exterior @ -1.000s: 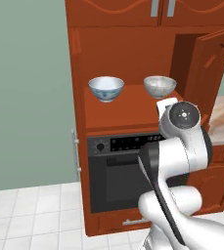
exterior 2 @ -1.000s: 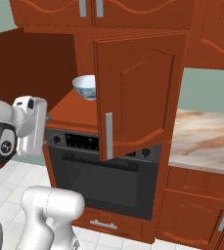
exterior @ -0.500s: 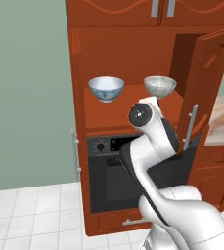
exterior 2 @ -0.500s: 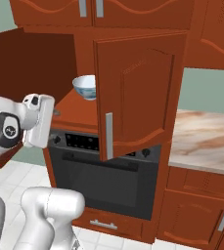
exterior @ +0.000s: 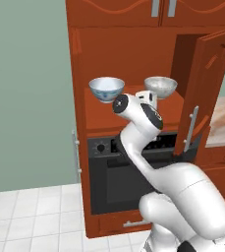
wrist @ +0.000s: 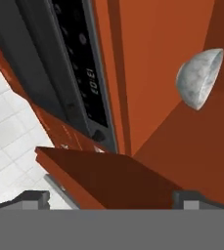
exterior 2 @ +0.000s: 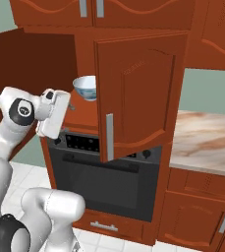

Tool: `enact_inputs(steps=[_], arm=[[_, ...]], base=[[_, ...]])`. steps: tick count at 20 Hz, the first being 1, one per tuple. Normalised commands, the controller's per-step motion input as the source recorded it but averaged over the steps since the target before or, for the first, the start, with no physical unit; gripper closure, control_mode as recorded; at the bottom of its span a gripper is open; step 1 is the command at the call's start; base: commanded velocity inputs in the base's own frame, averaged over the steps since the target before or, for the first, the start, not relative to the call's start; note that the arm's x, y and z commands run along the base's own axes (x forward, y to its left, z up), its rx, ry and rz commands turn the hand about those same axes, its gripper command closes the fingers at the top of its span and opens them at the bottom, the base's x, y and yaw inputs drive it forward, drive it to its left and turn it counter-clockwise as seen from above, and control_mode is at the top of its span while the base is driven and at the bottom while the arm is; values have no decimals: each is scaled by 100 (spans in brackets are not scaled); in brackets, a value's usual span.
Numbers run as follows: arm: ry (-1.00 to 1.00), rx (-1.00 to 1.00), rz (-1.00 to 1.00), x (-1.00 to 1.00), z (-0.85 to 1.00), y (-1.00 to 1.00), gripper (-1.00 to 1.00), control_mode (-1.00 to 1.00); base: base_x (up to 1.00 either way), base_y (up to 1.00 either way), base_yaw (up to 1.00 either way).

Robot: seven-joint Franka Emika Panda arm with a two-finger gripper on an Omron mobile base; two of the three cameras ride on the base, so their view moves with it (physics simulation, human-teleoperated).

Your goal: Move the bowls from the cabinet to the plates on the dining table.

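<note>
We watch the white arm swing up from the black oven [exterior: 133, 172] toward the tall reddish-brown cabinet [exterior: 133, 54], fingers wide apart and empty (nothing gripped), closing on the shelved blue-patterned bowl [exterior: 106, 88] and speckled grey bowl [exterior: 160, 86]; pickup looks imminent.

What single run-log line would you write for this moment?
stage: reaching toward cabinet | tool: open, empty | blue-patterned bowl: on shelf | grey speckled bowl: on shelf | cabinet door: open
</note>
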Motion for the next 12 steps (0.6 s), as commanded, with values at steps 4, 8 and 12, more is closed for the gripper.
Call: enact_inputs(steps=[4,8,12], arm=[[0,0,-26,65,0,-21,-100,-100],[0,0,-28,56,-1,-31,-100,-100],[0,0,-29,42,0,-42,-100,-100]], base=[[0,0,0],[0,0,0],[0,0,0]])
